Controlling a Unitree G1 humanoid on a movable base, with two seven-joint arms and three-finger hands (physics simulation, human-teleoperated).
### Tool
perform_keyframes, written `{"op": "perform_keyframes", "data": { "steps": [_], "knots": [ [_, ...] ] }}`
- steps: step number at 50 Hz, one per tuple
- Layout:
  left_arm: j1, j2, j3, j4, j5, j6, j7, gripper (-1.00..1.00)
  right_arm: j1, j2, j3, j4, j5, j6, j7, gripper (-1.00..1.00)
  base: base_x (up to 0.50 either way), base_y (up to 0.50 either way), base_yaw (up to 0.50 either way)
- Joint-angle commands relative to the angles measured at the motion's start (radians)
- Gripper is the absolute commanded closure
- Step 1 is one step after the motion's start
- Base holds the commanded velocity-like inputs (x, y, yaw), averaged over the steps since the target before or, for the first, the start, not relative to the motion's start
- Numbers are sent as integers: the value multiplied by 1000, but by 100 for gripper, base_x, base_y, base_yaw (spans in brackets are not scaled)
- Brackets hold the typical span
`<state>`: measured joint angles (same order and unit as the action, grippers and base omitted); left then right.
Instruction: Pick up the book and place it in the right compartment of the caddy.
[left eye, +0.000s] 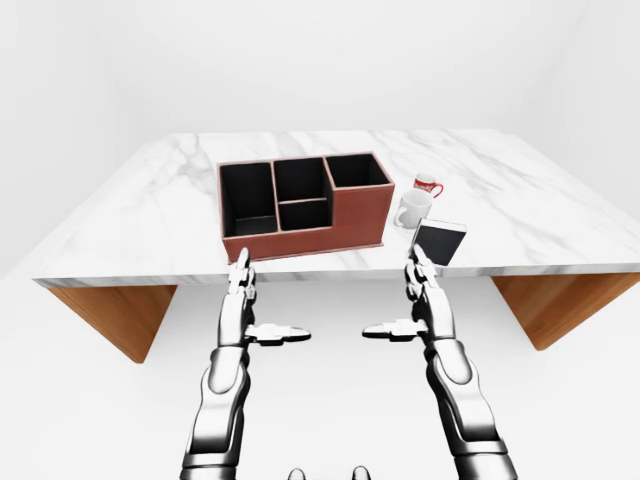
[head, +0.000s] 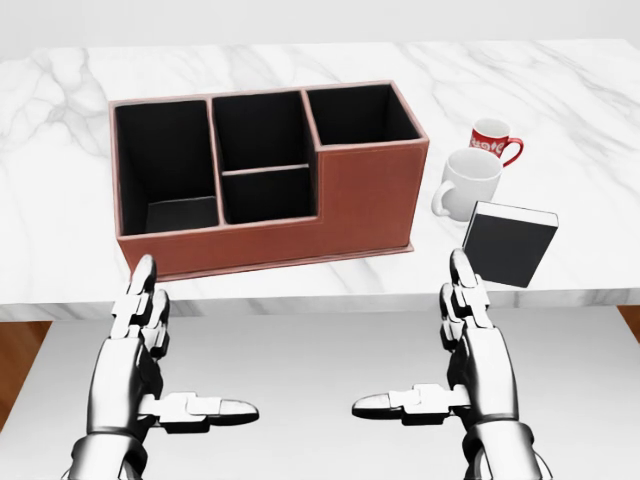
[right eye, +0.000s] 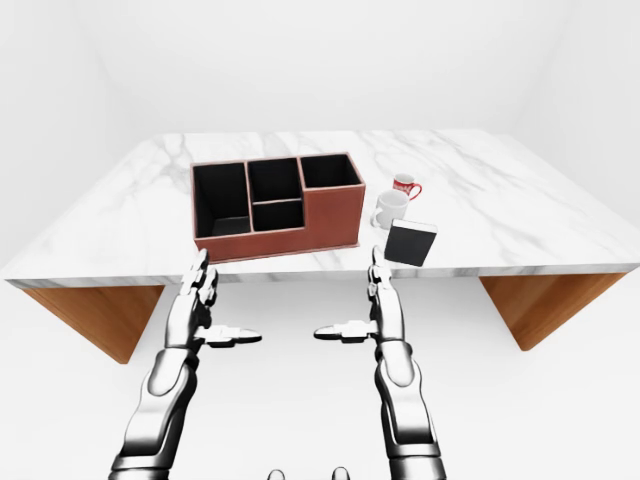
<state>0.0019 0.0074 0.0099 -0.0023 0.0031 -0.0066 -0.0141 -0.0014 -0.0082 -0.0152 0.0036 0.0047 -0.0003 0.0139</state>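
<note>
Head view, lower right: book (head: 508, 243) stood tilted just above my right hand (head: 478, 352), fingers spread, empty; left hand (head: 135, 345), likewise spread, lay far off; caddy (head: 270, 180) upper left.

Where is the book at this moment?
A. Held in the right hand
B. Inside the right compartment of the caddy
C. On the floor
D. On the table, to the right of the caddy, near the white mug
D: in the head view the book stands on the marble table just below the white mug, right of the caddy; both hands are open and empty.
</note>
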Motion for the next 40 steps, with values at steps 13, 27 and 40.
{"op": "perform_keyframes", "data": {
  "steps": [13,27,40],
  "knots": [
    [24,14,26,-125,23,39,-11,-100,22,-14,-21,-142,-47,24,-18,-100,0,0,0],
    [-44,61,191,-417,-99,94,24,-100,105,-18,-159,-624,-8,88,6,-100,0,0,0],
    [-70,93,286,-479,-213,94,116,-100,147,4,-253,-751,26,88,50,-100,0,0,0]
  ]
}}
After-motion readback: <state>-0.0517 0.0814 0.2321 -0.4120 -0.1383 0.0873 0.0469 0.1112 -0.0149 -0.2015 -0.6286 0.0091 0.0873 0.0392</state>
